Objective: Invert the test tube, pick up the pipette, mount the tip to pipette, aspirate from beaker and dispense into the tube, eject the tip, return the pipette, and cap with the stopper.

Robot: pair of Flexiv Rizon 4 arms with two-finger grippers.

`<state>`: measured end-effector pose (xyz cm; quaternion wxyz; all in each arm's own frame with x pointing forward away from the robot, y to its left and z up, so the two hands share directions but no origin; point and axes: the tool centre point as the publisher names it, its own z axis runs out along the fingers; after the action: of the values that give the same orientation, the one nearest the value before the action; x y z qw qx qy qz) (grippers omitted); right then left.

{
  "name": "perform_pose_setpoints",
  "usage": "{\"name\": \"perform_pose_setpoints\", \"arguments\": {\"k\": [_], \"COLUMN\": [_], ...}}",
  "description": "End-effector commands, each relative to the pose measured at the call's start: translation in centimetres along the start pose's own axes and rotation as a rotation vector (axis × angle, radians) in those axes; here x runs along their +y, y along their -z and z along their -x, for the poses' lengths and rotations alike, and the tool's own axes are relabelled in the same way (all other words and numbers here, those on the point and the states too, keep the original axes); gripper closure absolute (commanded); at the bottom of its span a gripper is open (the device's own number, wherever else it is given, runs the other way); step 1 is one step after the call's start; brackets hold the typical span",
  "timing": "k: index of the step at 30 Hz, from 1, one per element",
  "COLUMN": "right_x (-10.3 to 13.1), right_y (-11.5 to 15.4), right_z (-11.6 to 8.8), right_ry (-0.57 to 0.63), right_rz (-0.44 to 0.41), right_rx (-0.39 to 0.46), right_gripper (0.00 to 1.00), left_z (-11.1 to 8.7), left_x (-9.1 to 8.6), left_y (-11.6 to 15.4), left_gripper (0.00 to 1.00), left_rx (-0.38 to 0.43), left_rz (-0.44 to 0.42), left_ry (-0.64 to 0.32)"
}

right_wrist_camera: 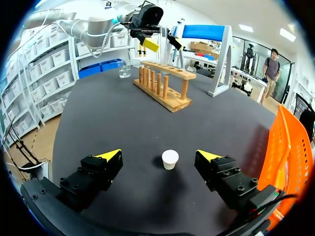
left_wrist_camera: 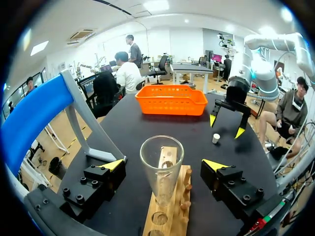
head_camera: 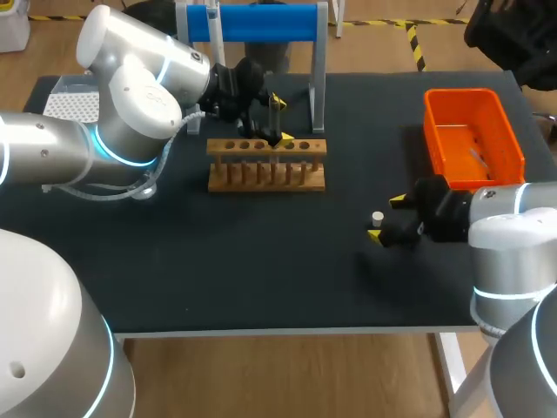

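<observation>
Test tube (left_wrist_camera: 161, 162) upright in wooden rack (left_wrist_camera: 170, 211), mouth up, framed by your left tool (left_wrist_camera: 164, 164) — fingers spread wide, clear of glass, holding nothing. White stopper (right_wrist_camera: 170, 159) loose on bench (right_wrist_camera: 123, 113), well apart from rack, under your right tool (right_wrist_camera: 159, 156) — gaping, empty. Looks like capping step: lower, pinch stopper, carry to tube mouth.

Bright, even light pours down from the ceiling panels. The black table (head_camera: 261, 279) takes it matte, with hardly any glare. A soft shadow spreads just beside the right gripper (head_camera: 387, 219) and the white stopper (right_wrist_camera: 170, 159). Highlights glint on the test tube (left_wrist_camera: 161, 164) rim.
</observation>
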<state>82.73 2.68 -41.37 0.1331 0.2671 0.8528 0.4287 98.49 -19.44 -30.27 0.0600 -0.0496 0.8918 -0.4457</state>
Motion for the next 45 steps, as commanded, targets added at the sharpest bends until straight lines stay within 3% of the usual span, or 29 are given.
{"name": "perform_pose_setpoints", "arguments": {"k": [1,7,14,17,36,45], "right_x": [0.0,0.0,-0.1,-0.1,-0.3,-0.2], "right_y": [-0.4,-0.8,-1.1,-1.3,-1.8,-2.2], "right_z": [0.1,0.3,0.5,0.6,0.8,0.9], "right_ry": [-0.006,-0.013,-0.021,-0.024,-0.034,-0.032], "right_rz": [0.003,0.002,-0.003,-0.005,-0.023,-0.026], "right_rx": [-0.009,-0.013,-0.020,-0.021,-0.035,-0.040], "right_gripper": [0.03,0.13,0.11,0.19,0.38,0.40], "left_z": [0.1,0.1,0.1,0.1,0.1,0.1], "left_x": [0.1,0.1,0.1,0.1,0.1,0.1], "left_y": [0.0,0.0,0.0,0.0,0.0,0.0], "left_gripper": [0.00,0.00,0.00,0.00,0.00,0.00], "left_rx": [0.002,0.002,0.002,0.002,0.002,0.002], "left_rz": [-0.002,-0.002,-0.002,-0.002,-0.002,-0.002], "left_ry": [-0.001,-0.001,-0.001,-0.001,-0.001,-0.001]}}
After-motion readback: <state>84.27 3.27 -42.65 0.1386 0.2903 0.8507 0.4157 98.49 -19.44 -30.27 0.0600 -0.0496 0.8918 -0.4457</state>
